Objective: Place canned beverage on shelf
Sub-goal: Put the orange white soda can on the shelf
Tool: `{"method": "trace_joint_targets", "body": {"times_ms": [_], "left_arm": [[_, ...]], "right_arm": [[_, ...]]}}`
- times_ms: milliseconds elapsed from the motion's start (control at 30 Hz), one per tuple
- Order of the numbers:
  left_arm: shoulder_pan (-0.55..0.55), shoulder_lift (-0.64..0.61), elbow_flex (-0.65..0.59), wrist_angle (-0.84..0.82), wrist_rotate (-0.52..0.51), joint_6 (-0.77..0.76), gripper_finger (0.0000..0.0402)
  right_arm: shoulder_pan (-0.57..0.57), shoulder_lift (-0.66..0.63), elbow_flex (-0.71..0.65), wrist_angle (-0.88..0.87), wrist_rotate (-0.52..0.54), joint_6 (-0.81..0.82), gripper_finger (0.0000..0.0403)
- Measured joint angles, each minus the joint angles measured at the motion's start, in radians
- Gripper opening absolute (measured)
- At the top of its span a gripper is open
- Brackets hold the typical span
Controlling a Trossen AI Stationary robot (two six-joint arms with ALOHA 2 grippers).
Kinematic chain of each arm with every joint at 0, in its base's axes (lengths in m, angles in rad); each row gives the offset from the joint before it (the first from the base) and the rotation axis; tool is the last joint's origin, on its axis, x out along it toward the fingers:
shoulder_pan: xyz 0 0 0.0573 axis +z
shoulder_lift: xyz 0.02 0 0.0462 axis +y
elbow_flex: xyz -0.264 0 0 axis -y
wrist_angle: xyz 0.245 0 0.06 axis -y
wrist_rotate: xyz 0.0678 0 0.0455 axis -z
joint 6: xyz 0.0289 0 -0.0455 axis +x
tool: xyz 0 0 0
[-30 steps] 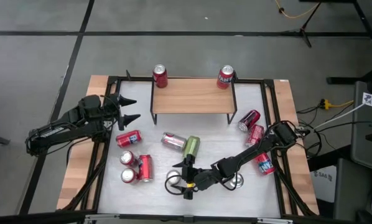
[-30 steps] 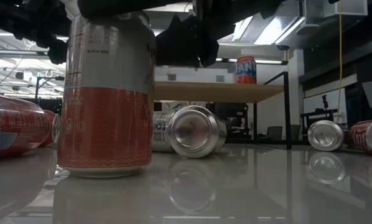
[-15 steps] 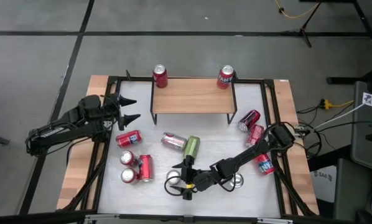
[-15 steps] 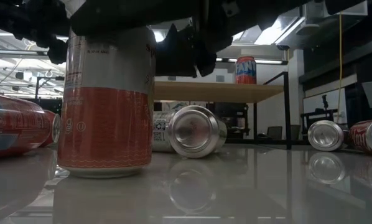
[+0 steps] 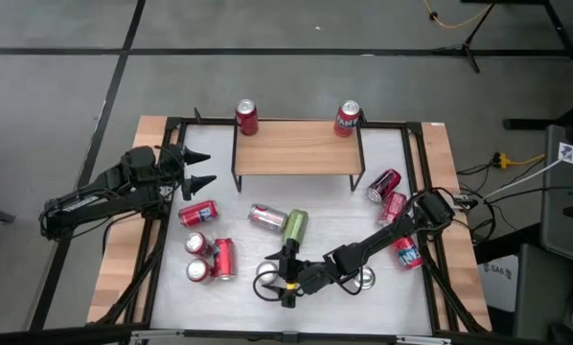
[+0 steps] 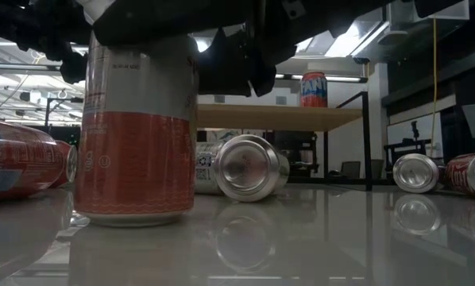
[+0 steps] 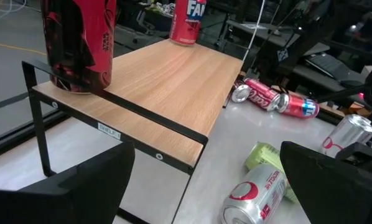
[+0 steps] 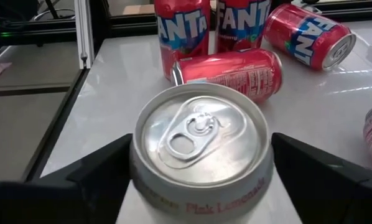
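The shelf, a light-wood plank on black legs, stands at the table's far side and carries a red can and a Fanta can. A silver and orange can stands upright near the table's near edge. My right gripper is over it, open, with one finger on each side of the can's top. My left gripper is open and empty at the table's left, level with the shelf. My right gripper's fingers stand close against two opposite sides of the can's wall, just below its top rim. They slant down from above and from the table's right. I cannot tell whether they touch it. The can stands upright on the table.
A green can and a silver can lie between the shelf and my right gripper. Several red cans sit at the near left, and more lie at the right. A black frame borders the table.
My right gripper has come down a little over the upright can's top. The can has stayed where it was.
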Motion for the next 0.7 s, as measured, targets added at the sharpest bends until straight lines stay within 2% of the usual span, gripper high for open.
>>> {"method": "trace_joint_targets", "body": {"times_ms": [233,367,700], "left_arm": [[0.000,0.000,0.000,0.000,-0.001,0.000,0.0396],[0.000,0.000,0.000,0.000,-0.001,-0.001,0.0396],[0.000,0.000,0.000,0.000,-0.001,-0.004,0.0396]], "right_arm": [[0.000,0.000,0.000,0.011,0.001,-0.002,0.0274],[0.001,-0.009,-0.001,0.014,0.045,-0.003,0.0274],[-0.049,-0.127,-0.001,0.031,0.203,-0.005,0.0287]]}}
